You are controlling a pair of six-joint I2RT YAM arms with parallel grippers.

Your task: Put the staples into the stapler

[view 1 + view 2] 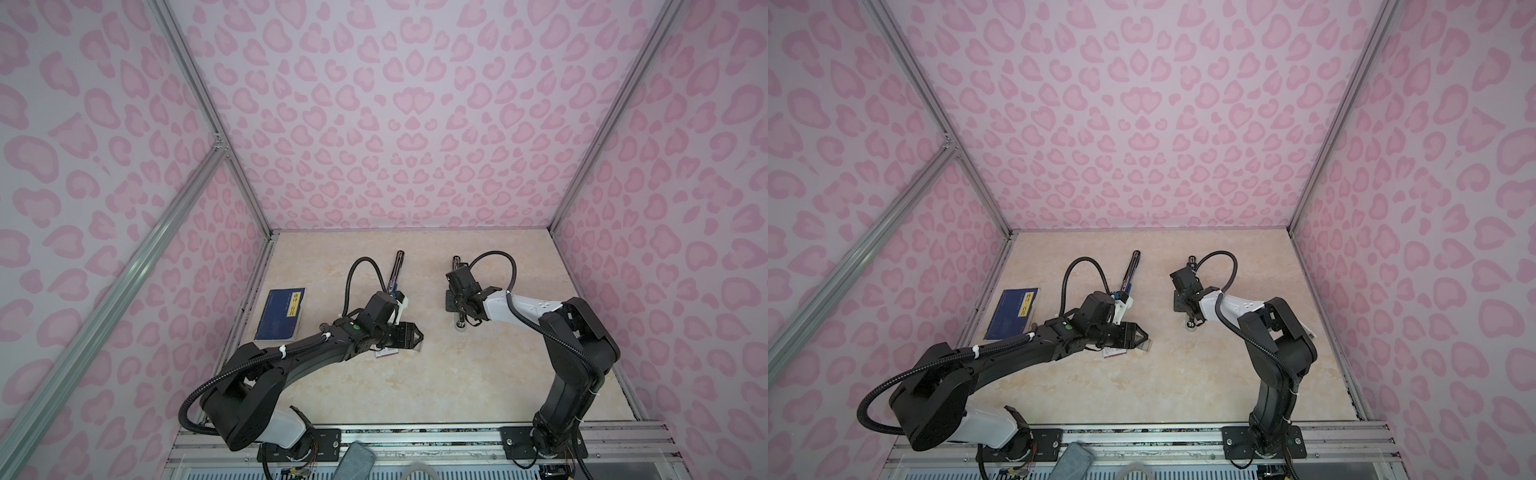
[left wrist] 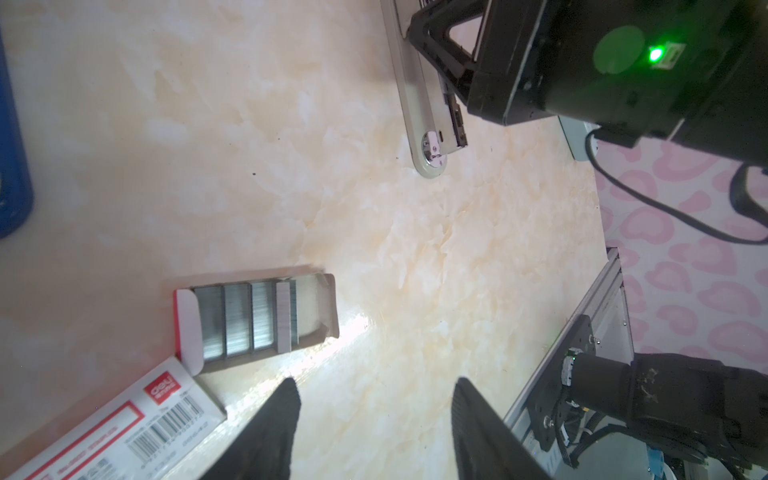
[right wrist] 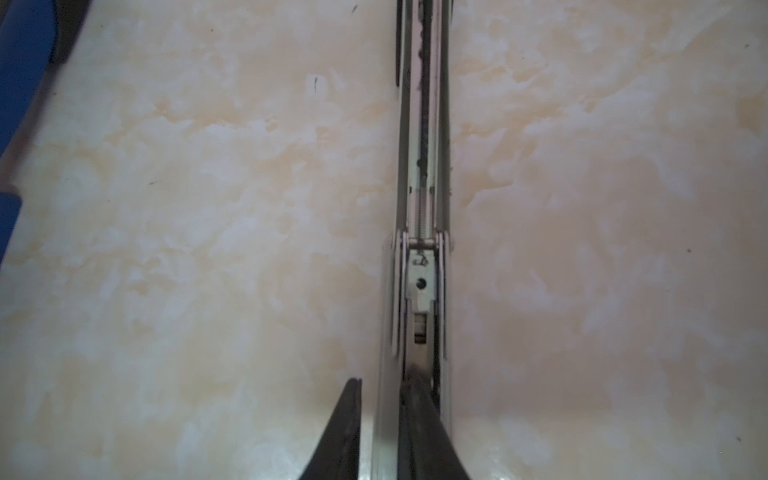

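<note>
Staples (image 2: 245, 320): grey strips in opened tray (image 2: 326, 307), near left on the counter (image 2: 208, 124), just ahead of the open, empty left hand (image 2: 376, 388). Stapler (image 3: 422, 166): opened, to the right, right hand (image 3: 382, 382) over it, partly open. Advised: pinch one strip squarely.

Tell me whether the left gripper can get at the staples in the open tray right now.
Probably yes. The left gripper is open and hovers just short of the tray, whose staples lie uncovered. Only bare table separates them; the box sleeve lies to one side.
</note>
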